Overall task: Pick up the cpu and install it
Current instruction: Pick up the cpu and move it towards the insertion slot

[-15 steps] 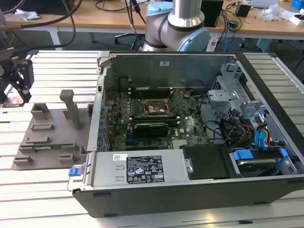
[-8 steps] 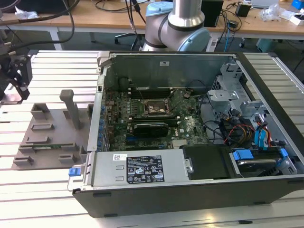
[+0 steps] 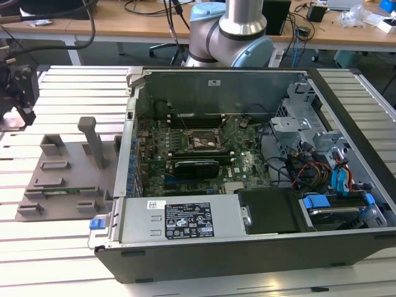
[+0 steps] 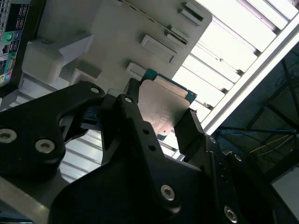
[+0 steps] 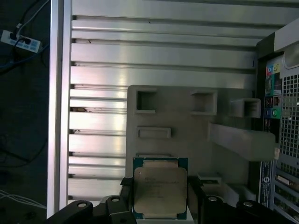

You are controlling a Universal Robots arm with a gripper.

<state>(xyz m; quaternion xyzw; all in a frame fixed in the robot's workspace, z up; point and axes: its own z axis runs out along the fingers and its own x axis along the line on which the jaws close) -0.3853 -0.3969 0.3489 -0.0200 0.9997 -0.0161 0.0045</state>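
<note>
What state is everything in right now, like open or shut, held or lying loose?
gripper: shut on the cpu's two opposite edges.
cpu: held in the gripper, clear of the fixture plate, metal top showing.
fixture plate: lying flat on the table, beside the case.
computer case: lying on its side, cover off, motherboard exposed.

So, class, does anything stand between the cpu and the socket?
Yes: the side wall of the open case. The gripper, shut on the cpu, is outside it on the exterior view's left; the socket lies inside.
</note>
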